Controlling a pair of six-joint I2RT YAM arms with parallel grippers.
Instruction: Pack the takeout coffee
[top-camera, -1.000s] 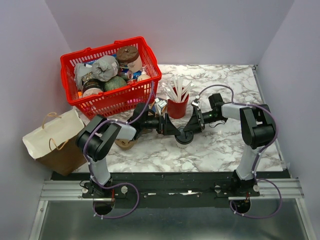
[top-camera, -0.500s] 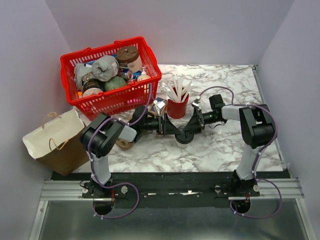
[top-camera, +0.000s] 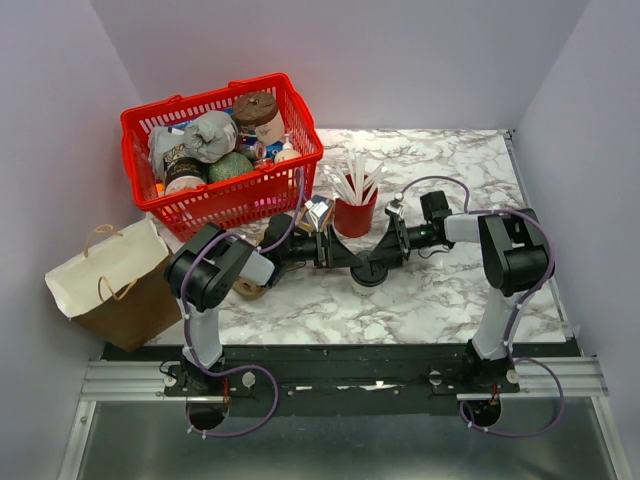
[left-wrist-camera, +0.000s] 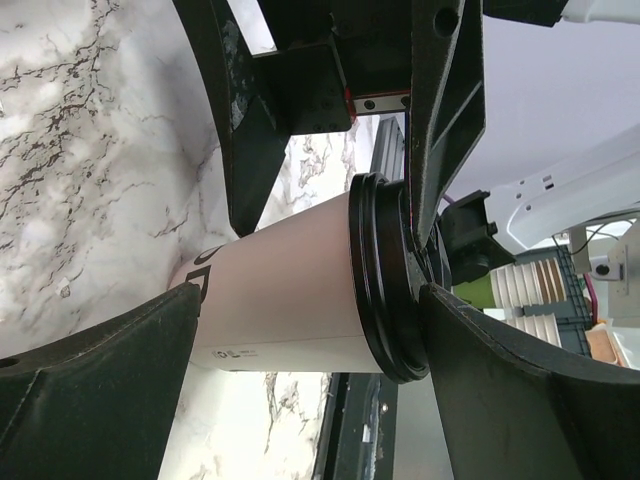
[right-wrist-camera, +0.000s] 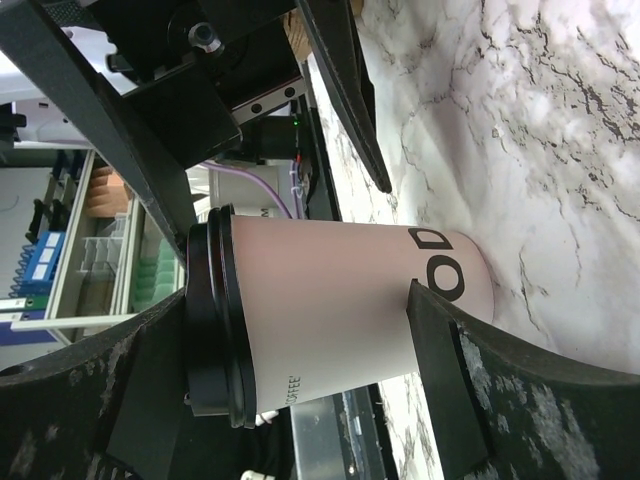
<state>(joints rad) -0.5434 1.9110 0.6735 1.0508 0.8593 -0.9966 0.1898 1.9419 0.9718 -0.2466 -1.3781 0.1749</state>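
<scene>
The takeout coffee, a cream-white paper cup with a black lid, stands on the marble table in front of the red cup. My left gripper reaches it from the left and my right gripper from the right, both turned on their sides. In the left wrist view the cup sits between the spread fingers of the left gripper. In the right wrist view the cup sits between the spread fingers of the right gripper. Both stand open, and I see no firm grip.
A red cup with white cutlery stands just behind the coffee. A red basket full of goods, including a brown-topped tub, is at the back left. A brown paper bag lies at the near left. A small round thing lies under the left arm.
The left arm's elbow has shifted a little to the right, towards the cup. The right wrist has shifted slightly. The cup has stayed in place.
</scene>
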